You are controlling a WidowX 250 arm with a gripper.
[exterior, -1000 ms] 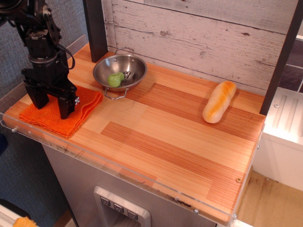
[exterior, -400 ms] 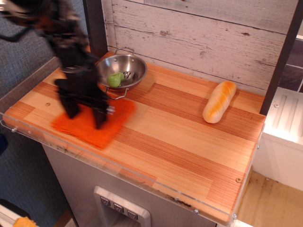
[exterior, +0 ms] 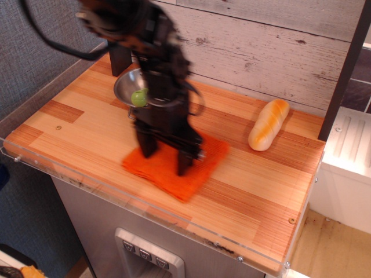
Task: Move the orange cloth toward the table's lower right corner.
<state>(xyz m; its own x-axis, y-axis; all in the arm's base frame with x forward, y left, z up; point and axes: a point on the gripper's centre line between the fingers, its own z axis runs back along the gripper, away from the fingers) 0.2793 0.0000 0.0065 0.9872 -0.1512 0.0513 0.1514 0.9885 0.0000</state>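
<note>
The orange cloth (exterior: pixel 181 184) lies flat near the middle of the table (exterior: pixel 255 191), close to its front edge. My gripper (exterior: pixel 165 162) stands upright over it, blurred by motion. Its two black fingers (exterior: pixel 185 164) are spread apart and both tips press down on the cloth, with nothing pinched between them that I can see. The table's lower right corner, with its screw (exterior: pixel 291 220), lies to the right of and in front of the cloth. The arm hides the cloth's back edge.
A steel bowl (exterior: pixel 126 86) holding a green object (exterior: pixel 139 97) stands behind the gripper, partly hidden by the arm. An orange-tan bread roll (exterior: pixel 268 123) lies at the back right. A dark post (exterior: pixel 119 58) stands at the back left. A clear acrylic strip (exterior: pixel 116 194) lines the front edge.
The gripper has slid from the table's left front corner to the middle, moving right, and the orange cloth has moved with it under the fingers. The bowl and roll have not moved.
</note>
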